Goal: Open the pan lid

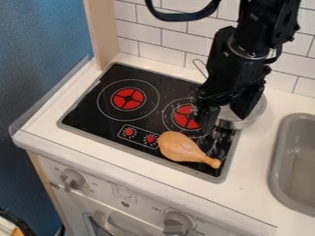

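- Clock directions are read as the camera sees them, from the middle of the black glass cooktop with a grey border (151, 85), set into the white bench (98, 150).
- The black two-finger gripper (226, 113) hangs down from the black robot arm (255, 27), over the cooktop's 3 o'clock side; its jaws stand well apart, one low beside the pan, one in front of it. I cannot tell whether they have hold of anything.
- The round, silver metal pan (237, 123) sits at 3 o'clock, over the cooktop's border. Its top is partly hidden by the jaws, so the lid cannot be made out.
- A tan, drumstick-shaped toy (179, 147) lies at 5 o'clock, thick end towards 10, knobbed end towards 4.
- One round, red-and-black burner marking (129, 98) lies at 10 o'clock; its match (185, 117) lies at 3, between the middle and the pan.
- A thin wire loop (200, 67) stands up at 1 o'clock, just beside the arm.
- A grey, rounded sink basin (298, 156) is sunk into the bench between 3 and 4 o'clock.
- White rectangular wall tiles (148, 32) with dark joints run behind, from 12 towards 2 o'clock.
- A pale upright post (102, 27) rises at 11, and a blue surface (37, 69) spreads beyond the bench between 8 and 11.
- Below the bench's front edge, the pale front panel (144, 207) bears grey round knobs, one (72, 179) towards 7 to 8 o'clock, another (177, 222) near 6.
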`<state>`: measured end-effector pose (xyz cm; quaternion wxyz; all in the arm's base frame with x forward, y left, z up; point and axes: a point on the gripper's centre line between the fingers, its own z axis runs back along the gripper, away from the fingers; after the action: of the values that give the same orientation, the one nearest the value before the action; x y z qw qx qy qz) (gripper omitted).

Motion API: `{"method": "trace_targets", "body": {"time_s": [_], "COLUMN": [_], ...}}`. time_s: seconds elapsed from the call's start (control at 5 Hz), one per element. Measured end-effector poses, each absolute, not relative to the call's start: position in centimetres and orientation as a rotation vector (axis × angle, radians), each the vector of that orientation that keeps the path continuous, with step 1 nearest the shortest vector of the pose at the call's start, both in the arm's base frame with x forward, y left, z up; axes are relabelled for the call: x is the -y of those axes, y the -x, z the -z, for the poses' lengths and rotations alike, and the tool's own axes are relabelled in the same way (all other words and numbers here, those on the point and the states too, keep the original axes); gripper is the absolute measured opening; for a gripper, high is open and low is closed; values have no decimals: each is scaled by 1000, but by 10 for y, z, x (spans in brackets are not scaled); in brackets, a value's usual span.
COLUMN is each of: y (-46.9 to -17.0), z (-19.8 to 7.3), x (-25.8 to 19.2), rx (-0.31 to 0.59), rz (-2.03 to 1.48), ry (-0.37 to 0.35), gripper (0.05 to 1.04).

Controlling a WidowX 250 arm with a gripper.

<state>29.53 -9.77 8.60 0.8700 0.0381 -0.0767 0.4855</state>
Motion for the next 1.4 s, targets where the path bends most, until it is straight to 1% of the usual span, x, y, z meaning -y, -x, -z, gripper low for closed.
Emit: {"method": "trace_targets", "body": {"time_s": [0.2, 0.4, 0.8, 1.2, 1.4], "y": [-294, -305, -347, -384, -396], "z": [-75, -70, -82, -68, -56], "x": [97, 87, 81, 83, 85], "rx": [138, 174, 219, 217, 218], "rz": [-1020, -1070, -1133, -1143, -1133], "ry": [-108, -108, -27, -26, -46], "gripper": [999, 999, 999, 999, 999]}}
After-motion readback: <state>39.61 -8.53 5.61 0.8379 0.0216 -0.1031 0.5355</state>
